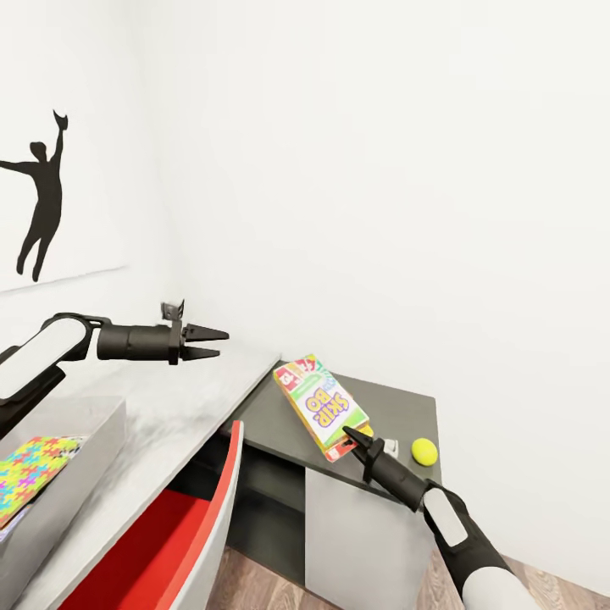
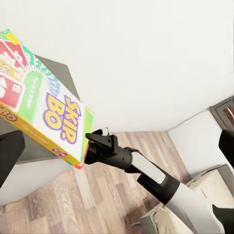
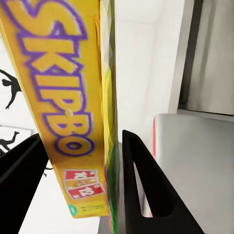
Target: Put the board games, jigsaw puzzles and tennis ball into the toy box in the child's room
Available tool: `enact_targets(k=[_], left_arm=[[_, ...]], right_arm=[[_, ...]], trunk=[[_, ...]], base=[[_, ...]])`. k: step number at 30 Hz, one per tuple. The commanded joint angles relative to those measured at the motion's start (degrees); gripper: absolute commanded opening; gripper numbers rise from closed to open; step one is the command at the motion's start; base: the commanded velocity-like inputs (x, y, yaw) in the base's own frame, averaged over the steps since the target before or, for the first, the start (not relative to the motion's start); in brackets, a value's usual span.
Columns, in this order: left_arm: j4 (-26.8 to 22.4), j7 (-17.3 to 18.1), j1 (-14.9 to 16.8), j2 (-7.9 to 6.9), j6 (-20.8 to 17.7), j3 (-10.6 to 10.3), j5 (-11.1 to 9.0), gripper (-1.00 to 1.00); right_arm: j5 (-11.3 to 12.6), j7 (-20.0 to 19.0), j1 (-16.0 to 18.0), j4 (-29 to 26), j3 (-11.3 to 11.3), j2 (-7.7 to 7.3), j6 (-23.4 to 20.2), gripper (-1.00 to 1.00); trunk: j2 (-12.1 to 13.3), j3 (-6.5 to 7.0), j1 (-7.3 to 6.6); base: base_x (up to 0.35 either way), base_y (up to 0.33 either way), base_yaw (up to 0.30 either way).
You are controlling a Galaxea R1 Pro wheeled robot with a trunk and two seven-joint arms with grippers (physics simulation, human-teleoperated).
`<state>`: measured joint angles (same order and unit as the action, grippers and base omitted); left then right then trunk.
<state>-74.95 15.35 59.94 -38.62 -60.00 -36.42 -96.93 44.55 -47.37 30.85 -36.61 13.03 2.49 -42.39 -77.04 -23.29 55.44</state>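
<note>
Black two-fingered left gripper hangs in the air over the long pale grey mottled table top, at about nine o'clock in the head view; its fingers stand a little apart with nothing between them.

At about eight o'clock, at the head view's edge, sits the shallow light-grey toy box. Inside it lies a thin flat jigsaw puzzle of yellow, green, red, blue and pink interlocking pieces. Just to its right a chair with a red seat and a white shell is drawn up to the table.

Past the chair, above the lower dark grey cabinet section with a light door, the right gripper holds up the green, white and red flat board game box lettered SKIP-BO. Its long axis runs from about eleven o'clock, toward the wall, to about five o'clock, toward the robot, and its near end juts beyond the cabinet's front edge. The black right gripper is at that near end: in the right wrist view its two dark fingers straddle the box's yellow edge.

To the right, near the cabinet's front edge, rests the small yellow-green tennis ball, apart from the box.
</note>
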Motion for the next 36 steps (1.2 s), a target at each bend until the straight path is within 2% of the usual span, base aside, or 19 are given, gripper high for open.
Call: enact_targets(k=[1, 16, 20, 22, 29, 32, 36], left_arm=[[-0.18, 0.57, 0.09, -0.05, 0.0, -0.15, 0.47, 1.0], [-0.55, 0.63, -0.51, -0.32, 0.0, -0.23, 0.43, 1.0], [-0.52, 0.85, -4.53, -0.67, 0.0, -0.17, 0.43, 1.0], [-0.47, 1.68, -7.09, -1.18, 0.0, -0.16, 0.45, 1.0], [0.02, 8.11, -15.95, -4.05, 0.0, 0.38, 0.9, 1.0], [0.11, 8.83, -16.69, -5.41, 0.0, 0.57, 0.91, 1.0], [0.1, 8.99, -16.91, -5.9, 0.0, 0.63, 0.86, 1.0]], right_arm=[[-0.17, -0.09, 0.04, -0.01, 0.24, 0.06, -0.24, -1.0], [-0.2, -0.17, 0.02, -0.06, 0.25, 0.06, -0.24, -1.0], [-0.24, -0.17, 0.0, -0.21, 0.29, -0.05, -0.24, -1.0], [-0.18, -0.18, 0.0, -0.32, 0.31, -0.56, -0.19, -1.0], [-0.23, -2.15, 0.0, -0.98, 0.26, -2.99, -0.12, -1.0], [-0.27, -2.04, 0.18, -4.22, 0.08, -3.21, -0.22, -1.0], [-0.27, -1.95, 0.27, -7.47, 0.0, -3.3, -0.56, -1.0]], trunk=[[0.38, 0.11, -0.22], [6.39, 2.81, -3.52], [8.0, 3.53, -4.4], [8.8, 3.88, -4.84], [11.61, 5.14, -6.37], [12.81, 5.68, -7.03], [14.41, 6.4, -7.91]], base=[[0.0, 0.0, 0.0], [-0.074, 0.0, 0.0], [-0.007, 0.0, 0.0], [-0.002, 0.0, 0.0], [0.0, 0.0, 0.0], [0.0, 0.0, 0.0], [0.0, 0.0, 0.0]])
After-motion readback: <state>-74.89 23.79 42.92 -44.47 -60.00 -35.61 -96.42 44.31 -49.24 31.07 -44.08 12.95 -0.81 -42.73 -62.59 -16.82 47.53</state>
